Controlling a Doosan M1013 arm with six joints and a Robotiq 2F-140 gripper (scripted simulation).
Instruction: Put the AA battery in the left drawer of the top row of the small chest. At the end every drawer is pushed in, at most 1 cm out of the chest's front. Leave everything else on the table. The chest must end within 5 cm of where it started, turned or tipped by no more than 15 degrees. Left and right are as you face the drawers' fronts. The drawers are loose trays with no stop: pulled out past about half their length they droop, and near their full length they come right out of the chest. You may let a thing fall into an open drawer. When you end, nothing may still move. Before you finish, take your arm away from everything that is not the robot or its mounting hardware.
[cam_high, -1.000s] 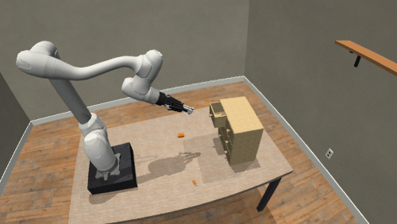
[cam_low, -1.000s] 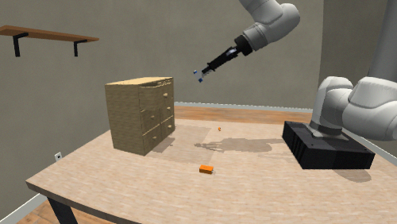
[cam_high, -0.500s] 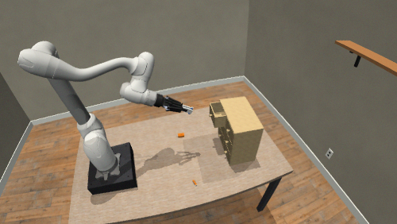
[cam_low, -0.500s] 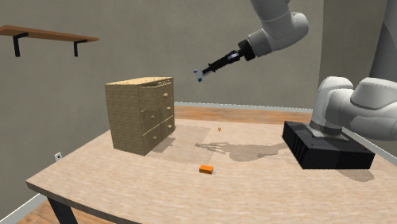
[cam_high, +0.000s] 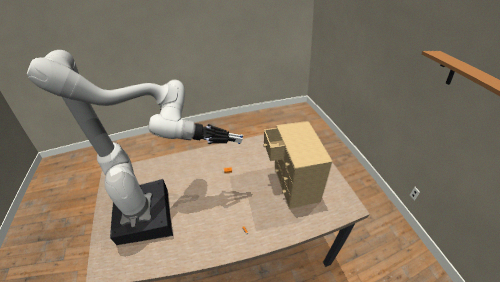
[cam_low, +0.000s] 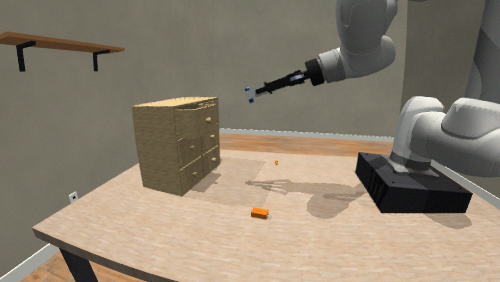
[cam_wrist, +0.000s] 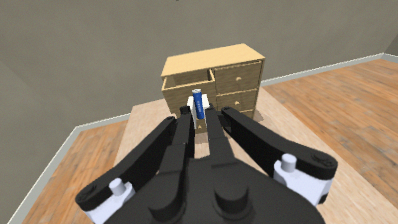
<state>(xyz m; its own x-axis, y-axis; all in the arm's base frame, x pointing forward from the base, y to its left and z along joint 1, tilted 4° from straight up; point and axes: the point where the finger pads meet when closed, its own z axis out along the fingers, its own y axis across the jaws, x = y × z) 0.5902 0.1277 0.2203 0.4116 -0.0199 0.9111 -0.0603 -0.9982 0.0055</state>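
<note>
My gripper (cam_wrist: 198, 103) is shut on the blue and white AA battery (cam_wrist: 199, 103), held upright between the fingertips. The gripper also shows in the top view (cam_high: 239, 138) and the exterior view (cam_low: 249, 95), reaching level in the air toward the small wooden chest (cam_high: 302, 162). The chest (cam_wrist: 216, 84) faces me. Its top left drawer (cam_wrist: 188, 89) is pulled out and open, and it looks empty. In the top view this drawer (cam_high: 273, 143) sticks out from the chest front. The gripper is some way short of the drawer and about level with the chest's top. The other drawers look pushed in.
An orange block (cam_high: 228, 170) lies on the table between me and the chest; it also shows in the exterior view (cam_low: 260, 213). A small orange piece (cam_high: 245, 230) lies near the front edge. The arm's black base (cam_high: 141, 212) stands at the table's left. A shelf (cam_high: 462, 71) hangs on the wall.
</note>
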